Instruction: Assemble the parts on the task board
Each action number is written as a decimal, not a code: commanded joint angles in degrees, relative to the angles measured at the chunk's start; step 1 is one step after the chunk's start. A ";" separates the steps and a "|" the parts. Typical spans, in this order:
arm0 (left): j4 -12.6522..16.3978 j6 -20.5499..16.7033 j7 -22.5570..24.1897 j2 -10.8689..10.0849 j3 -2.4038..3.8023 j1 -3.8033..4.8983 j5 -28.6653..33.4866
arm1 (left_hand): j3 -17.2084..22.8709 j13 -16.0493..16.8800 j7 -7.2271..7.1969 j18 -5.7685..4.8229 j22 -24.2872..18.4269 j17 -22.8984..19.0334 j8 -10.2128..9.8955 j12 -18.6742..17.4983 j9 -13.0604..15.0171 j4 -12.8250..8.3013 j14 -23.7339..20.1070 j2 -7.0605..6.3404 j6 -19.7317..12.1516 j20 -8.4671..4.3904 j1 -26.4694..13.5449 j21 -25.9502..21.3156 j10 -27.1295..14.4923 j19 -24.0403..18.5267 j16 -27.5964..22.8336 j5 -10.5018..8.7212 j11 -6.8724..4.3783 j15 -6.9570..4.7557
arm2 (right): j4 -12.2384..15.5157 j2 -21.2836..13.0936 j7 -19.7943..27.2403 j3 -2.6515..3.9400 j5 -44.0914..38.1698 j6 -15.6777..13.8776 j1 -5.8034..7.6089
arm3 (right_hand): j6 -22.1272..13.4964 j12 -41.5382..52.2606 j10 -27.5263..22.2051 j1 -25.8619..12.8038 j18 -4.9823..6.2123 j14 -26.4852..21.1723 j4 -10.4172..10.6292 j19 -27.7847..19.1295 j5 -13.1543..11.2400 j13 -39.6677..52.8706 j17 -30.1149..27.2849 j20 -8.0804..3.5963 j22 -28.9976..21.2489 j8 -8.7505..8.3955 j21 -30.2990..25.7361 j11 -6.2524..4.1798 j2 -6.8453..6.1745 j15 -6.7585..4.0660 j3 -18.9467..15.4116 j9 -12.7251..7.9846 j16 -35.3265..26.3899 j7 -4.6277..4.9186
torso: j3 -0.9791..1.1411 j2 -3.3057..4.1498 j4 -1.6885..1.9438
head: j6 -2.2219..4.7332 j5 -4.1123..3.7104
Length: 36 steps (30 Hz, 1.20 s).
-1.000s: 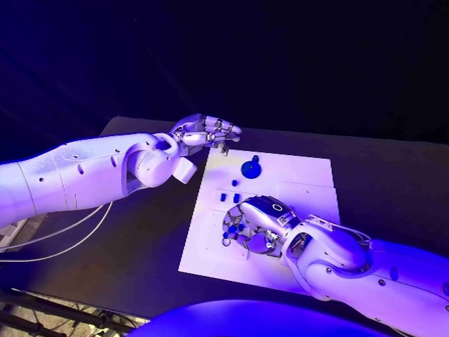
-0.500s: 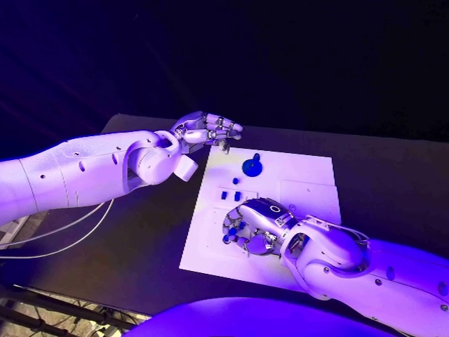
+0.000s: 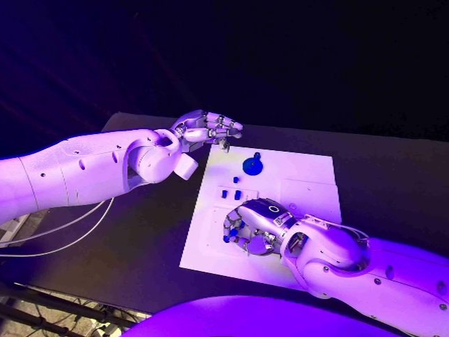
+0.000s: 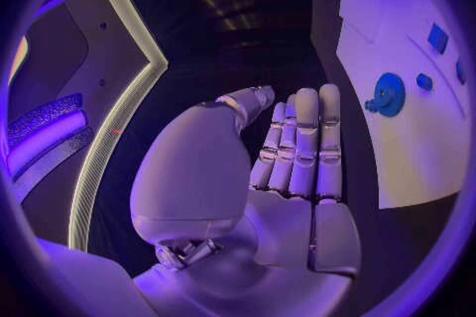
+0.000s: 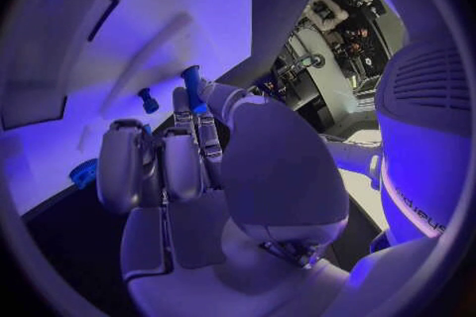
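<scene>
At lower centre of the task board point(image 3: 306, 175), the right robot hand point(image 3: 253, 226) pinches what looks like a blue peg point(image 5: 191, 87); the left robot hand point(image 3: 206, 130), fingers curled on nothing, hovers at upper left.

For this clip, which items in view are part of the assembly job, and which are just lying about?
Part of the job:
- task board
- round blue part at the board's far end
- small blue parts mid-board
- blue peg that the right hand holds
- left hand, empty, over the board's far corner

Lying about:
- white cables beside the table
</scene>
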 commanded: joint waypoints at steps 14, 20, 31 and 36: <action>0.12 0.66 0.50 0.06 0.04 0.04 -0.01 | -0.19 0.06 -0.14 0.85 -0.05 -0.05 -0.35 0.40 -0.02 0.14 -0.35 0.51 -0.45 0.05 0.19 -0.30 -0.42 0.42 -0.12 -0.07 0.16 0.00 | -0.10 1.32 -1.48 -0.23 -1.86 2.40 -0.24 | -5.64 -5.14 -2.04 -7.00 0.30 0.47 1.30 -0.72 1.96 -1.11 -1.07 1.29 9.82 -4.77 -5.51 -1.87 -4.53 2.04 -1.23 -1.76 -0.64 2.11 | -0.01 0.00 0.00 | 0.12 -0.06; 0.12 0.74 0.44 0.04 0.04 0.04 -0.01 | -0.19 0.06 -0.14 0.85 -0.05 -0.05 -0.35 0.40 -0.02 0.14 -0.35 0.51 -0.45 0.05 0.19 -0.30 -0.42 0.42 -0.12 -0.07 0.16 0.00 | -0.09 1.38 -1.37 -0.29 -1.75 2.24 -0.29 | -6.10 -5.74 -2.96 -7.16 0.37 0.37 1.36 -0.81 1.77 -1.30 -1.16 1.57 9.76 -5.51 -5.77 -1.68 -5.03 2.22 -1.57 -2.03 -0.65 2.12 | -0.01 -0.01 0.00 | 0.10 -0.07; 0.14 0.86 0.32 -0.02 0.04 0.04 -0.01 | -0.19 0.06 -0.14 0.85 -0.05 -0.05 -0.35 0.40 -0.02 0.14 -0.35 0.51 -0.45 0.05 0.19 -0.30 -0.42 0.42 -0.12 -0.07 0.16 0.00 | 0.08 0.64 -1.26 -0.31 -1.74 -0.46 -0.30 | -7.61 -6.93 -10.12 -6.20 1.83 -2.26 1.14 -3.92 2.09 -2.23 -6.27 2.68 7.66 -8.14 -14.65 -0.53 -5.06 3.26 -4.35 -2.85 -3.36 2.56 | 0.03 0.00 -0.03 | 0.02 -0.06; 0.15 0.91 0.26 -0.09 0.04 0.04 -0.01 | -0.19 0.06 -0.14 0.85 -0.05 -0.05 -0.35 0.40 -0.02 0.14 -0.35 0.51 -0.45 0.05 0.19 -0.30 -0.42 0.42 -0.12 -0.07 0.16 0.00 | 0.73 -0.32 -0.92 -0.30 -1.59 -2.54 -0.30 | -8.46 -5.20 -15.31 -3.88 2.70 -4.02 1.85 -5.79 2.82 -2.82 -9.00 3.44 6.17 -9.83 -20.48 0.40 -3.79 4.05 -10.19 -3.37 -4.60 2.40 | 0.04 -0.01 -0.02 | 0.16 -0.24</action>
